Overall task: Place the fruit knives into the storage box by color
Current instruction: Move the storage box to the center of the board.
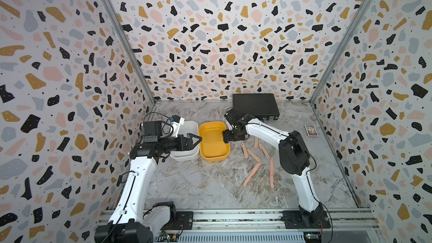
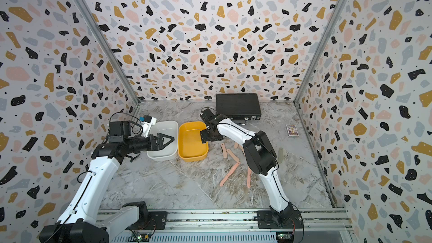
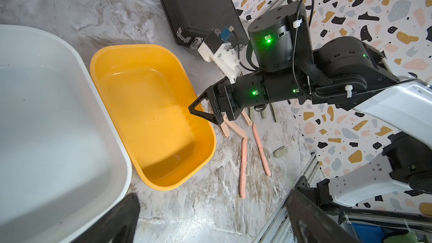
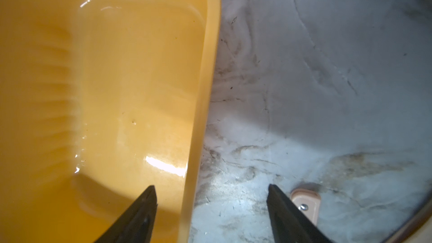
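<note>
The storage box is two tubs side by side: a white tub (image 1: 195,127) and a yellow tub (image 1: 214,157), both bare inside where they show. Several pink fruit knives (image 1: 253,172) lie scattered on the marble to the right of the yellow tub, and a green one (image 2: 280,154) lies past my right arm. My left gripper (image 1: 197,142) hovers open over the white tub (image 3: 35,113). My right gripper (image 1: 225,136) hangs open above the yellow tub's right rim (image 4: 205,66), nothing between its fingers (image 4: 145,206). One pink knife end (image 4: 305,203) lies just outside a finger.
A black briefcase (image 1: 256,106) lies at the back wall behind the right arm. A small printed card box (image 1: 310,130) sits near the right wall. A metal rail (image 1: 233,218) with both arm bases runs along the front edge. Patterned walls close in three sides.
</note>
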Robot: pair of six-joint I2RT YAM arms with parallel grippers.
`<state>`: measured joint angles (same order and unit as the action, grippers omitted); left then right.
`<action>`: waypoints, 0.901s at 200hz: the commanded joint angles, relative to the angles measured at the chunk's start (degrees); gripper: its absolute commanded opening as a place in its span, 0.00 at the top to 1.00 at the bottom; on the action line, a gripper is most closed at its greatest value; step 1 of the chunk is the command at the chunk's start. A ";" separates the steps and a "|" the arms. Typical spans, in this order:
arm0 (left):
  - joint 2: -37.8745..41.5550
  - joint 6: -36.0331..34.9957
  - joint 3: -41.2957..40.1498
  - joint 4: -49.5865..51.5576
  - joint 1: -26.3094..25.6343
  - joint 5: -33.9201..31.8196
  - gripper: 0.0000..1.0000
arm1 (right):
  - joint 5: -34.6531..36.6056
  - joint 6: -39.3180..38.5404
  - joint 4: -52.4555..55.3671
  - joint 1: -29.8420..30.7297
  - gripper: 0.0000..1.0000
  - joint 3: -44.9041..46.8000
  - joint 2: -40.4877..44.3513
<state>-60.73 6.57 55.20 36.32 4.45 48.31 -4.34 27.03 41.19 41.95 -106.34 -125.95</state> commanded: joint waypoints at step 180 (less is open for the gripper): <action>-3.66 -7.30 5.43 6.49 0.30 0.66 0.01 | -0.20 1.74 -1.26 1.11 0.51 7.29 5.11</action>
<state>-61.08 4.05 55.92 38.24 4.45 48.90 -4.91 28.23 39.48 42.76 -100.97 -125.84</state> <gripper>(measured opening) 0.990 0.492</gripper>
